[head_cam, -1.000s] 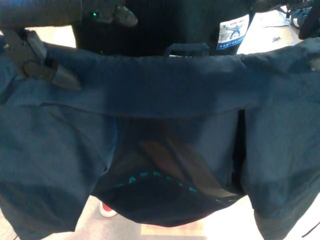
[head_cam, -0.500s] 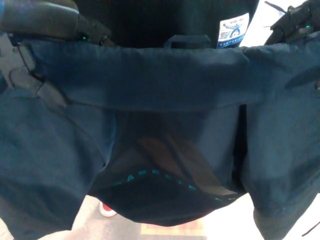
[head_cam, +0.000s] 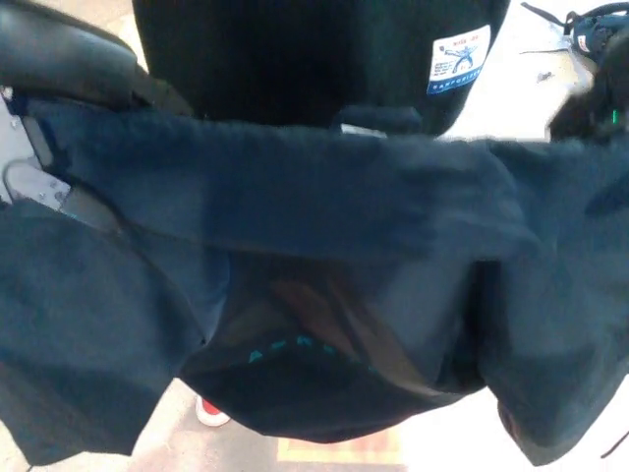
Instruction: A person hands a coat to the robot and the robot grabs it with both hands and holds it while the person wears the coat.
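1. Your L hand [head_cam: 69, 202] grips the navy coat [head_cam: 314, 256] at its left shoulder.
2. R hand [head_cam: 590, 108] is blurred; can't tell its grip.
3. Coat hangs spread w/ collar up, before the person's dark back [head_cam: 295, 49].

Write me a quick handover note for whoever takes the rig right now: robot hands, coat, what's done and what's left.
Left robot hand: at the coat's upper left edge, mostly hidden by fabric; its grip is not clear.
Right robot hand: blurred at the upper right by the coat's edge; its grip is not clear either.
Coat: dark blue, spread wide across the view with the collar on top and the lining open below.
Person: in dark clothing, close behind the collar.
Done: coat handed over and held up.
Left: keep it up while the person puts it on; no arm visibly in a sleeve.
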### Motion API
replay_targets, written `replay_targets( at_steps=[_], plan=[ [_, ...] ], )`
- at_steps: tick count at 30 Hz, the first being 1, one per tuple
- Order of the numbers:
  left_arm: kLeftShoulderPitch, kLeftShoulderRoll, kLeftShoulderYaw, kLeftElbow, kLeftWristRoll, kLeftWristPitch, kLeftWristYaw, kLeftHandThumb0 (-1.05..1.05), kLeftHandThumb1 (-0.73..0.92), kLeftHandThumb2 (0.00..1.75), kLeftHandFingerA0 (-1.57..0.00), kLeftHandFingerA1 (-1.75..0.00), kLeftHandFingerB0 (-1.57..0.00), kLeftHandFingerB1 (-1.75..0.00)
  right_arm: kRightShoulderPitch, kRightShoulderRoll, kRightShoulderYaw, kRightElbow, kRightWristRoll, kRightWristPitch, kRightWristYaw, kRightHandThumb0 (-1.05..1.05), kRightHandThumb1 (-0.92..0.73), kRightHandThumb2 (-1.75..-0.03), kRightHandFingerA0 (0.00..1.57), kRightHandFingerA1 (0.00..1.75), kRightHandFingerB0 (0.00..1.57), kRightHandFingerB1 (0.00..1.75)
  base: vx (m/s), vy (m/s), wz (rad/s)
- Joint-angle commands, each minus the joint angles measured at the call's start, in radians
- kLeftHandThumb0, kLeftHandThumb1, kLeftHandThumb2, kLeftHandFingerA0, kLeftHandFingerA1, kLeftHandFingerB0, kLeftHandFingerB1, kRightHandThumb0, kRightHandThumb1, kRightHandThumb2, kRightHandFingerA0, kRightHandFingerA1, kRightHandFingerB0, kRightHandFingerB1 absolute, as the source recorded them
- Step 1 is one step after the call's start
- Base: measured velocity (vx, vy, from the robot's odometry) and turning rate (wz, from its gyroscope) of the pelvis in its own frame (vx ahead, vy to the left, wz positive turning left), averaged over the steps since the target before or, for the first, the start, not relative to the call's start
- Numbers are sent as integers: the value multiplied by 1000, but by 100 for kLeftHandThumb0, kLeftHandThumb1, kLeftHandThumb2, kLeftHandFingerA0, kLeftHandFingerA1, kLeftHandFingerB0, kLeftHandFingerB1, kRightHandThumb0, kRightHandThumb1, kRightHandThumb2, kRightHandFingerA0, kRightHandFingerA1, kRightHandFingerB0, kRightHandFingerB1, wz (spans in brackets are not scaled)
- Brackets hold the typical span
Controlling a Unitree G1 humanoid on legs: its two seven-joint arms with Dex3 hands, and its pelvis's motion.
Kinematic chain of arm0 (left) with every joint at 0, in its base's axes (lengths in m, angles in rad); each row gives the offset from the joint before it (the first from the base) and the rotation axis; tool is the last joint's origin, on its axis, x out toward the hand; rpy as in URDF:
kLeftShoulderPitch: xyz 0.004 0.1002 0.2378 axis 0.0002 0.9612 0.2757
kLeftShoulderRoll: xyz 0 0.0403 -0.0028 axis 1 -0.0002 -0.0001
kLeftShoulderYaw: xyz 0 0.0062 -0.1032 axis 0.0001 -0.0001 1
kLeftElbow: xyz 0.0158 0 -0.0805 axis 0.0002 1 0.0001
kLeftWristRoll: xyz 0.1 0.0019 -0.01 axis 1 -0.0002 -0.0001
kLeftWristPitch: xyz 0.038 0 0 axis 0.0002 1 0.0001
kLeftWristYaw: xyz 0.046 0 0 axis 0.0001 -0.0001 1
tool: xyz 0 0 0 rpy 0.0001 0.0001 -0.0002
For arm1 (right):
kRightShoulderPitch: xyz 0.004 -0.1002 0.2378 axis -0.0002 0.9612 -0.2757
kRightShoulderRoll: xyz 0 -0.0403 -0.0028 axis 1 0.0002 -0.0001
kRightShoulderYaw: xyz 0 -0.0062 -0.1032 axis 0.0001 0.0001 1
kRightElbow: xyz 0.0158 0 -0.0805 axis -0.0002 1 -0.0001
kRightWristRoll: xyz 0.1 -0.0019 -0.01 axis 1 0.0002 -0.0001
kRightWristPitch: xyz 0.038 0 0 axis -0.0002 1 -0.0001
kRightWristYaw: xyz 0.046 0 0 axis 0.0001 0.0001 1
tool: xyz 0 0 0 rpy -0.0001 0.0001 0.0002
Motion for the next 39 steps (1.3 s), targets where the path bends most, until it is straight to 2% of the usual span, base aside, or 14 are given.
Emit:
replay_targets(
  at_steps=[1,4,5,8,9,13,15,21,26,27,30,31,38,39],
  plan=[
    [117,-20,35,-4,58,14,80,-86,69,70,-52,-42,-49,-38,211,-36,-107,-92,-107,-20,-106,-79,-92,-71,90,51,75,46,0,0,0],
    [173,-20,44,-26,109,-40,144,-81,92,69,-99,-49,-99,-53,352,-33,-213,-131,-135,-47,-249,-68,-92,-74,119,64,110,66,0,0,0],
    [244,-36,74,-52,140,-74,251,-62,84,120,-100,-72,-104,-82,460,-18,-280,-158,-153,-57,-383,-48,-77,-115,104,100,84,77,0,0,0],
    [342,-68,122,-84,173,-118,399,-60,92,74,-116,-57,-114,-65,602,3,-365,-190,-190,-95,-547,-52,-92,-73,95,137,79,98,0,0,0],
    [382,-81,134,-93,189,-145,450,-49,92,72,-116,-74,-113,-76,673,24,-412,-190,-198,-142,-617,-44,-88,-70,81,174,67,150,0,0,0],
    [477,-125,158,-113,279,-228,638,-36,87,65,-79,-124,-74,-89,812,76,-482,-195,-262,-233,-796,-38,-88,-67,78,175,59,156,0,0,0],
    [502,-141,160,-104,311,-258,705,-35,84,64,-78,-175,-61,-154,867,102,-501,-203,-326,-255,-899,-38,-87,-66,79,175,63,150,0,0,0],
    [561,-213,158,-46,365,-326,889,-42,57,91,-117,-142,-94,-128,1022,174,-586,-232,-415,-252,-1107,-38,-83,-69,82,166,73,142,0,0,0],
    [580,-230,167,-5,371,-354,940,-40,55,88,-116,-142,-92,-127,1055,216,-631,-198,-442,-322,-1211,-33,-85,-65,97,156,75,147,0,0,0],
    [585,-238,168,5,378,-362,966,-41,58,92,-116,-141,-93,-126,1054,226,-646,-191,-448,-325,-1236,-35,-88,-65,102,116,86,105,0,0,0],
    [593,-265,180,33,385,-387,1033,-40,58,93,-117,-140,-92,-124,1032,261,-672,-185,-472,-286,-1278,-33,-86,-65,108,100,92,95,0,0,0],
    [597,-273,186,39,384,-390,1046,-32,78,62,-85,-174,-68,-156,1027,274,-678,-178,-475,-283,-1292,-33,-86,-65,108,94,93,91,0,0,0],
    [636,-359,247,53,372,-410,1183,-38,56,90,-117,-141,-90,-124,996,378,-698,-140,-522,-256,-1422,-33,-84,-65,102,129,87,118,0,0,0],
    [639,-356,244,53,394,-411,1202,-30,79,63,-82,-172,-67,-150,993,388,-697,-127,-535,-269,-1454,-32,-83,-66,103,132,86,125,0,0,0]
  ],
)
